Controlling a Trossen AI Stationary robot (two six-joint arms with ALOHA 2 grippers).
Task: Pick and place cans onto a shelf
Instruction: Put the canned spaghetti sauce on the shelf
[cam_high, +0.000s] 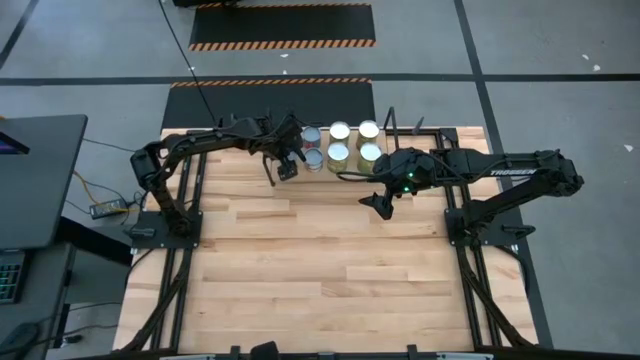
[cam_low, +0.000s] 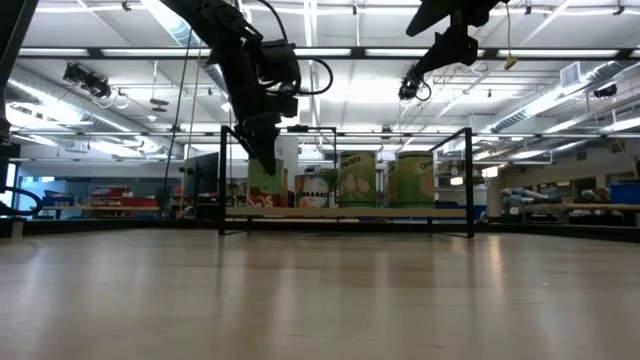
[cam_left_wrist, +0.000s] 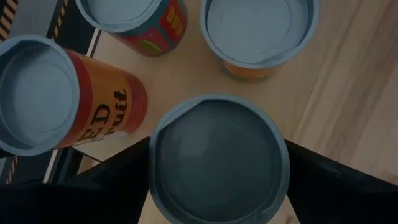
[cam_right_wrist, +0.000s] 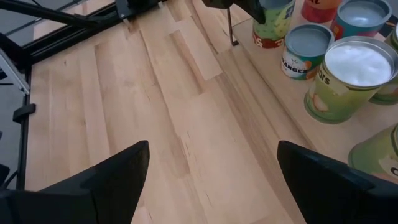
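The shelf (cam_low: 440, 212), a low light-wood board with black wire frames at both ends, stands at the table's far side and carries several upright cans (cam_high: 340, 142). My left gripper (cam_high: 287, 163) is at the shelf's left end, shut on a can with a yellow-green label (cam_low: 266, 187), which also shows from above in the left wrist view (cam_left_wrist: 217, 155). Whether this can's base stands on the board or hangs just above it, I cannot tell. My right gripper (cam_high: 383, 203) hangs open and empty over the table in front of the shelf; its fingers frame bare wood (cam_right_wrist: 211, 180). My left gripper pinches the can's side wall just under its top rim (cam_left_wrist: 155, 168) between its two fingers (cam_left_wrist: 118, 180), one on each side. The fingers come from above, pointing down. The can stays upright in the hold beside the other cans.
Next to the held can stand an orange-red can (cam_left_wrist: 93, 106) and two more (cam_left_wrist: 258, 37). In the right wrist view a yellow-green can (cam_right_wrist: 348, 78) and an orange-labelled can (cam_right_wrist: 305, 50) stand at the shelf's front edge. Bare tabletop (cam_high: 320, 260) lies nearer.
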